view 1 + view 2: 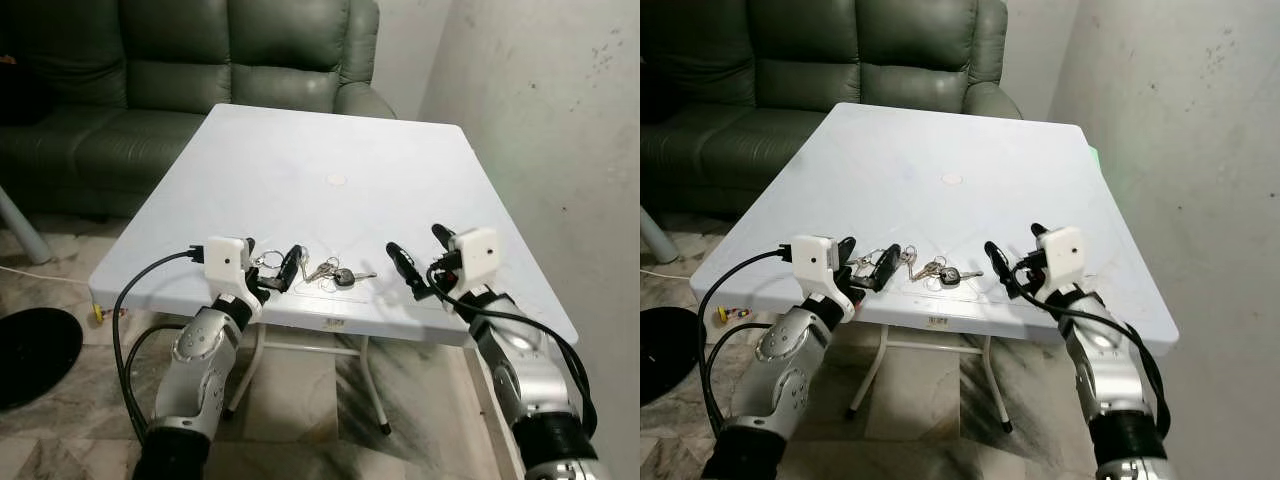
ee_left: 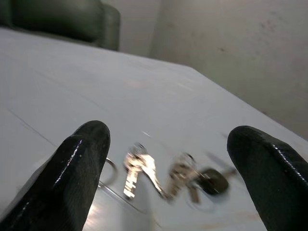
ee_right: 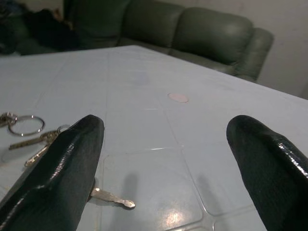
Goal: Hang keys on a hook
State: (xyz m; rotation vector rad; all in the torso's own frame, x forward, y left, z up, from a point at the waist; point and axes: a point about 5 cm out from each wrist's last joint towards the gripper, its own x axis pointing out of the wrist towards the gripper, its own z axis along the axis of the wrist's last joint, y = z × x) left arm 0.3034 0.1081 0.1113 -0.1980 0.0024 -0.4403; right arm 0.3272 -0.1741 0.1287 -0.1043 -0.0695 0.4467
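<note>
Both arms reach over the near edge of the white table [image 1: 300, 150]. The left gripper [image 1: 268, 268] has its fingers apart on either side of the keys [image 1: 330, 274], apparently lined up to grasp them. The right gripper [image 1: 422, 255], fingers also spread, hovers just beside the keys; no hook is visible.

Keys [image 1: 325, 272] lie on the worktop [image 1: 330, 130] near its front edge. Left end effector [image 1: 270, 269] sits at the keys' left end; right end effector [image 1: 420, 252] sits to their right, apart. Sofa [image 1: 180, 70] stands behind the worktop.
</note>
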